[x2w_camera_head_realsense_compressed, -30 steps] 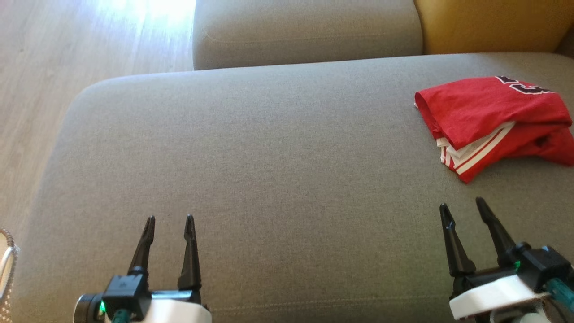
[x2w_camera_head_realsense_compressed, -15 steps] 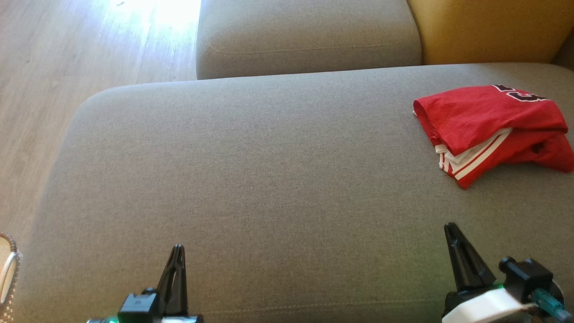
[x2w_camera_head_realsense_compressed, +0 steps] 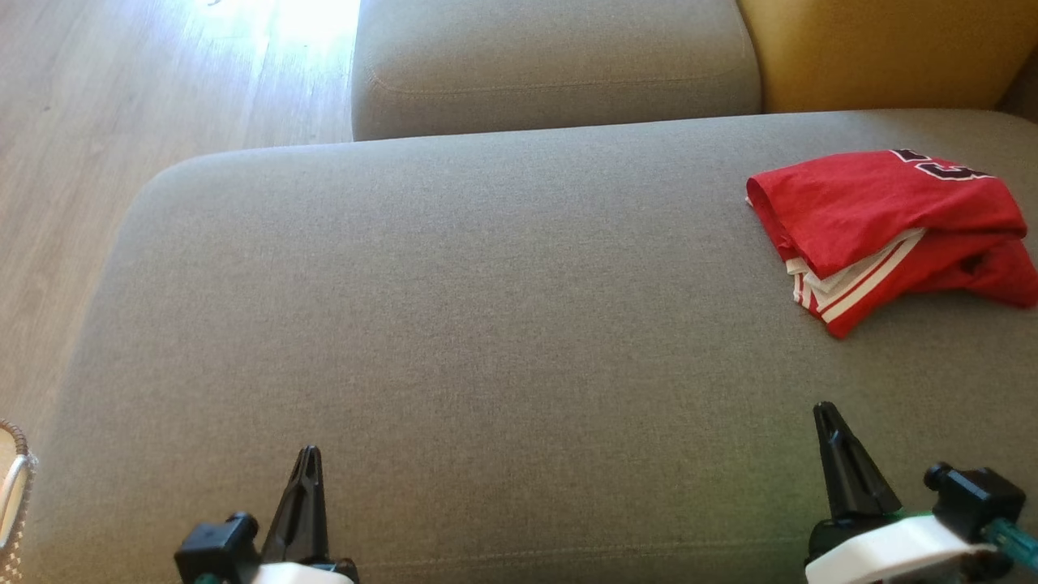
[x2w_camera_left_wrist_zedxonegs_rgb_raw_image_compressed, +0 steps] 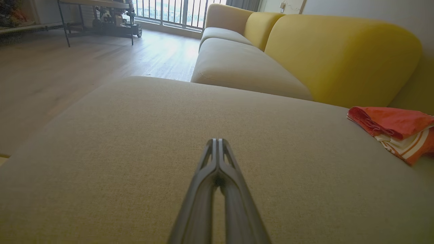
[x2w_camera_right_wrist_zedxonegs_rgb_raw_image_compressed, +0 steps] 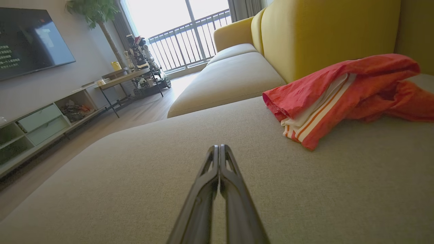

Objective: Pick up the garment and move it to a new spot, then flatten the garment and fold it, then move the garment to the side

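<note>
Item: garment (x2w_camera_head_realsense_compressed: pixel 884 219), red, white-striped trim, dark lettering. Lay in loosely folded bundle on grey sofa seat (x2w_camera_head_realsense_compressed: pixel 486 324), far right side, close to yellow backrest (x2w_camera_head_realsense_compressed: pixel 876 49).
Item: left tool (x2w_camera_head_realsense_compressed: pixel 308 453), fingers pressed together, pinching nothing. Sat low over near edge of seat, well apart from garment.
Item: right tool (x2w_camera_head_realsense_compressed: pixel 826 412), fingers pressed together, pinching nothing. Sat over near edge, nearer garment, not touching it.
Item: wooden floor (x2w_camera_head_realsense_compressed: pixel 122 122), lay left of sofa.

One red jersey (x2w_camera_head_realsense_compressed: pixel 876 203) is being shown, with two hands, the left hand (x2w_camera_head_realsense_compressed: pixel 308 452) and the right hand (x2w_camera_head_realsense_compressed: pixel 824 409), two grey seat cushions (x2w_camera_head_realsense_compressed: pixel 486 324) and one yellow backrest (x2w_camera_head_realsense_compressed: pixel 876 49).
</note>
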Controlling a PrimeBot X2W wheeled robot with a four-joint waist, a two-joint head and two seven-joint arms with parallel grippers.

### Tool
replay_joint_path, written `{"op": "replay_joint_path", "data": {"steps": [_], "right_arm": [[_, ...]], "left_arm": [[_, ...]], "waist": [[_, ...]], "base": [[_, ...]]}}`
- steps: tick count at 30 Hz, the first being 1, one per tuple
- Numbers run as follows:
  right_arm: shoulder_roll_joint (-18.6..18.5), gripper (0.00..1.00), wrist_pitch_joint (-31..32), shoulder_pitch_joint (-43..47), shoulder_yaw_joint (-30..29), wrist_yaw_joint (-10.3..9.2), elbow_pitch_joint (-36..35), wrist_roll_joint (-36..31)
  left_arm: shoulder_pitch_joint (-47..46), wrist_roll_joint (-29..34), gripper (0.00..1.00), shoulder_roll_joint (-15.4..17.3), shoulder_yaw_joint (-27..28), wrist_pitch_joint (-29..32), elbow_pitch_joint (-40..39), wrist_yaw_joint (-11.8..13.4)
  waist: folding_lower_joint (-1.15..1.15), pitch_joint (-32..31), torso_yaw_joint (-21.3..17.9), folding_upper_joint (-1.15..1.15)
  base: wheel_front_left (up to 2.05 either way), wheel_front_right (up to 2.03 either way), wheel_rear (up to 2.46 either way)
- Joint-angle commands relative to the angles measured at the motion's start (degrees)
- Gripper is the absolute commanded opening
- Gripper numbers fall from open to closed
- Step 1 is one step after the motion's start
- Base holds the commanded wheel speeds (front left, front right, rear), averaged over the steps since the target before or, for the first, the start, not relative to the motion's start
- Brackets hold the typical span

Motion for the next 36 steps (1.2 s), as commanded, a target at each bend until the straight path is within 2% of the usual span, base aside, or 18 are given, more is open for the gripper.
{"op": "replay_joint_path", "data": {"steps": [1,36], "right_arm": [[-0.7,0.00,0.3,-2.6,0.1,0.00,-1.7,1.6],[-1.3,0.00,5.4,-6.1,0.0,-0.01,0.5,25.4]], "left_arm": [[-2.7,-1.5,0.00,0.6,0.9,0.1,-1.4,-0.5],[-8.1,-26.7,0.00,1.3,5.1,4.8,2.9,-4.8]], "waist": [[0.00,0.0,0.0,0.00],[0.00,0.9,-0.4,0.00]], "base": [[0.00,0.00,0.00],[0.00,0.00,0.00]]}}
